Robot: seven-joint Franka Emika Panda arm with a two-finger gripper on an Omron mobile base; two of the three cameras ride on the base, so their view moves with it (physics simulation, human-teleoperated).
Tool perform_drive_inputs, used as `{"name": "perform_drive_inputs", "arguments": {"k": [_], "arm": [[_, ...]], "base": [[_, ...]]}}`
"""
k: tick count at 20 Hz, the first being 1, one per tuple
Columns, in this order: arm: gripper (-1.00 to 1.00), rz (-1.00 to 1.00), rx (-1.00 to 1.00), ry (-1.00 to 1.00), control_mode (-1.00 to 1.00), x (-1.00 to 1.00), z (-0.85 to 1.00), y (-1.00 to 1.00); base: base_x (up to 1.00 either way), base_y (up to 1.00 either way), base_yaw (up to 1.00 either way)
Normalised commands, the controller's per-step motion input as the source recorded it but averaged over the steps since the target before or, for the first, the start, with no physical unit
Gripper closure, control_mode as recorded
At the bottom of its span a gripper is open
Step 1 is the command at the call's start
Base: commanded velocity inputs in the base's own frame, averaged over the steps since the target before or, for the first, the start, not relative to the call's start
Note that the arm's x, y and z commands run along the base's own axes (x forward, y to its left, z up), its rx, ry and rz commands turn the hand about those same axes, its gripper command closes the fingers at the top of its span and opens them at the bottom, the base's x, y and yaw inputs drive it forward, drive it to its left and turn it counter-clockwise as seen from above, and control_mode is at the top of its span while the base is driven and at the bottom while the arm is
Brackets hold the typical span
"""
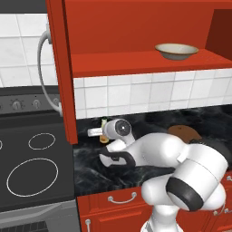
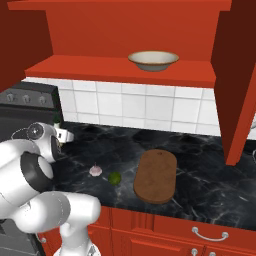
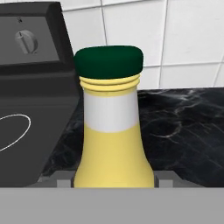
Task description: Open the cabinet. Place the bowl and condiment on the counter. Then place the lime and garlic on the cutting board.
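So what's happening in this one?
The cabinet is open, and the bowl sits on its shelf. The arm's gripper has the condiment upright between its fingers, low over the counter beside the stove. The lime and garlic lie on the counter, left of the cutting board.

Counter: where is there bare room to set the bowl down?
Bare counter lies right of the cutting board, and along the tiles behind it. It is crowded left of the board: lime and garlic sit close together, with the gripper at the condiment by the stove.
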Motion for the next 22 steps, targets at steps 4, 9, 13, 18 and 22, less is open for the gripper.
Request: {"name": "perform_drive_inputs", "arguments": {"k": [4,9,13,18,22], "arm": [[1.00,0.00,0.00,0.00,-1.00,0.00,-0.24,0.00],[1.00,0.00,0.00,0.00,-1.00,0.00,-0.24,0.00],[1.00,0.00,0.00,0.00,-1.00,0.00,-0.21,0.01],[1.00,0.00,0.00,0.00,-1.00,0.00,-0.20,0.08],[1.00,0.00,0.00,0.00,-1.00,0.00,-0.16,0.07]], "base": [[0.00,0.00,0.00],[0.00,0.00,0.00],[0.00,0.00,0.00],[0.00,0.00,0.00],[0.00,0.00,0.00]]}}
